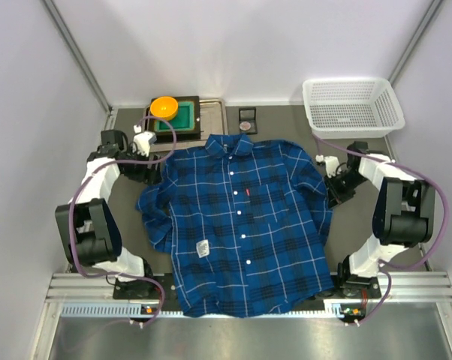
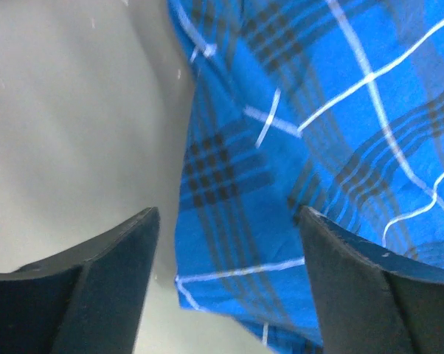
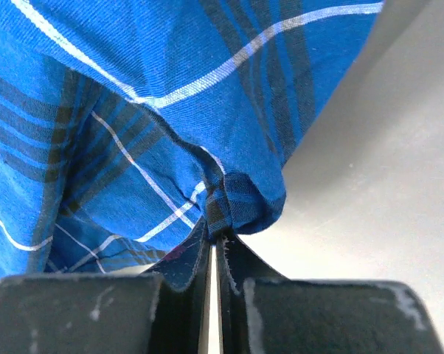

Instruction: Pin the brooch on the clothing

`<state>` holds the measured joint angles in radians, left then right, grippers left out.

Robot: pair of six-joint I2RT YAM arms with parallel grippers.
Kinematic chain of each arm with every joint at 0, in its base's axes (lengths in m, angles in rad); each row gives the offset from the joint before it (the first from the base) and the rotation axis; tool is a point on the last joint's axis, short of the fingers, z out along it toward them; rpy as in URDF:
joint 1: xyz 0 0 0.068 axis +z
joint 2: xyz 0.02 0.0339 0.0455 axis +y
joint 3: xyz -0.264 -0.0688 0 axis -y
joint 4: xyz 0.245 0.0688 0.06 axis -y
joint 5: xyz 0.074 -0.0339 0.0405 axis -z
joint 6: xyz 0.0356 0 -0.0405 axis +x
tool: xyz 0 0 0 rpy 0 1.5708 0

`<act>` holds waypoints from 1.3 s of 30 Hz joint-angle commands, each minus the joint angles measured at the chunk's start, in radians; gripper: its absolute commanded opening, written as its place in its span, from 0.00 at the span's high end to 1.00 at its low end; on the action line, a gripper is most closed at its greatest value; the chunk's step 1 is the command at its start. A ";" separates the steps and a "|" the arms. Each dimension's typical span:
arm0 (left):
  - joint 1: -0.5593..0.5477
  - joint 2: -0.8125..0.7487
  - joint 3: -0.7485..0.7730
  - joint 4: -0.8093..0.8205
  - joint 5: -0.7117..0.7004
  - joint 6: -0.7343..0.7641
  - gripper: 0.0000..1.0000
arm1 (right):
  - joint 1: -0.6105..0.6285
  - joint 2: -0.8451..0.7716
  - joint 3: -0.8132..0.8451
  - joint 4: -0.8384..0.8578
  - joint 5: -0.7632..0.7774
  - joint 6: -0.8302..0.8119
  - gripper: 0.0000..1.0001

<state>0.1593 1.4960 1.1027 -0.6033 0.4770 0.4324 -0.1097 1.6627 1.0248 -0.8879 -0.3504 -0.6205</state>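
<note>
We find the brooch [image 1: 246, 125] just beyond the collar of the plaid shirt [image 1: 241, 225]; right jaws pinch its edge, left jaws spread.

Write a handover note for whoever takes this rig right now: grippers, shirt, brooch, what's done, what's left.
Left gripper: open, fingers either side of the shirt fabric at its left edge, gripping nothing.
Right gripper: shut on a fold at the shirt's right edge.
Shirt: spread front-up mid-table.
Brooch: behind the collar, apart from the shirt, not picked up.
Done: shirt laid out.
Left: fetch the brooch and pin it on.
</note>
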 commanded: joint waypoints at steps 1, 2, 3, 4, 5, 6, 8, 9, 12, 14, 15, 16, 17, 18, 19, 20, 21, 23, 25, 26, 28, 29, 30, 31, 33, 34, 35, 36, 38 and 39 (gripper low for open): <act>0.100 0.052 0.084 -0.231 0.037 0.102 0.16 | -0.007 -0.040 0.067 0.024 -0.022 0.038 1.00; 0.109 0.049 0.089 -0.301 0.064 0.136 0.01 | -0.007 -0.061 0.069 0.029 -0.021 0.042 1.00; 0.111 0.038 0.077 -0.323 0.096 0.150 0.01 | -0.007 -0.072 0.073 0.035 -0.018 0.045 1.00; 0.111 0.026 0.065 -0.335 0.109 0.182 0.01 | -0.007 -0.084 0.077 0.037 -0.010 0.051 1.00; 0.109 -0.003 0.050 -0.337 0.118 0.186 0.02 | -0.007 -0.098 0.081 0.041 -0.001 0.054 1.00; 0.109 -0.017 0.016 -0.317 0.118 0.183 0.02 | -0.004 -0.122 0.092 0.044 0.013 0.059 1.00; 0.108 -0.037 -0.015 -0.293 0.098 0.170 0.03 | 0.007 -0.148 0.104 0.053 0.066 0.064 1.00; 0.109 -0.036 -0.033 -0.280 0.089 0.163 0.06 | 0.018 -0.167 0.115 0.058 0.091 0.062 1.00; 0.108 -0.008 -0.035 -0.280 0.075 0.157 0.17 | 0.097 -0.236 0.121 0.069 0.189 0.035 1.00; 0.108 0.004 -0.029 -0.268 0.077 0.140 0.21 | 0.198 -0.280 0.120 0.070 0.264 0.013 1.00; 0.109 0.004 -0.023 -0.262 0.075 0.134 0.22 | 0.240 -0.288 0.120 0.069 0.287 0.010 1.00; 0.109 0.003 -0.018 -0.248 0.072 0.123 0.23 | 0.316 -0.305 0.120 0.066 0.330 0.010 1.00; 0.109 0.004 -0.015 -0.244 0.071 0.118 0.23 | 0.364 -0.313 0.118 0.063 0.344 0.008 1.00; 0.108 0.003 -0.009 -0.240 0.071 0.118 0.23 | 0.407 -0.320 0.113 0.061 0.347 0.011 1.00; 0.109 0.003 -0.006 -0.237 0.068 0.117 0.24 | 0.447 -0.323 0.109 0.057 0.390 0.016 1.00; 0.109 0.004 -0.004 -0.236 0.064 0.115 0.24 | 0.553 -0.327 0.103 0.052 0.404 0.021 1.00; 0.109 0.006 -0.001 -0.236 0.066 0.114 0.24 | 0.605 -0.324 0.094 0.049 0.418 0.027 1.00; 0.108 0.009 -0.004 -0.225 0.066 0.109 0.24 | 0.773 -0.308 0.089 0.032 0.429 0.031 0.92; 0.109 0.013 -0.007 -0.219 0.074 0.101 0.23 | 0.866 -0.293 0.093 -0.015 0.394 0.044 0.67; 0.109 0.013 -0.009 -0.217 0.078 0.098 0.23 | 0.899 -0.287 0.107 -0.028 0.372 0.056 0.40; 0.108 0.018 -0.007 -0.216 0.083 0.097 0.23 | 0.883 -0.296 0.130 -0.083 0.278 0.074 0.17; 0.108 0.015 -0.007 -0.213 0.083 0.097 0.23 | 0.833 -0.322 0.142 -0.088 0.266 0.079 0.14; 0.108 0.015 -0.009 -0.214 0.086 0.098 0.22 | 0.790 -0.336 0.150 -0.098 0.217 0.070 0.12; 0.108 0.017 -0.009 -0.213 0.086 0.098 0.22 | 0.733 -0.348 0.156 -0.102 0.194 0.065 0.10; 0.109 0.015 -0.003 -0.216 0.094 0.101 0.21 | 0.565 -0.380 0.156 -0.129 0.119 0.021 0.10; 0.108 0.018 -0.001 -0.216 0.097 0.101 0.21 | 0.518 -0.391 0.147 -0.137 0.108 -0.004 0.09; 0.108 0.018 0.005 -0.216 0.097 0.103 0.21 | 0.480 -0.400 0.114 -0.147 0.102 -0.028 0.09; 0.109 0.024 0.008 -0.214 0.100 0.101 0.21 | 0.405 -0.415 0.092 -0.161 0.078 -0.085 0.09; 0.109 0.030 0.017 -0.214 0.104 0.101 0.20 | 0.357 -0.426 0.028 -0.197 0.048 -0.126 0.09; 0.108 0.038 0.017 -0.211 0.107 0.098 0.20 | 0.341 -0.429 0.005 -0.206 0.036 -0.148 0.09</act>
<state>0.2672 1.5150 1.0786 -0.8413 0.5430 0.5362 0.2981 1.2877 1.1156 -0.9920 -0.1955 -0.6468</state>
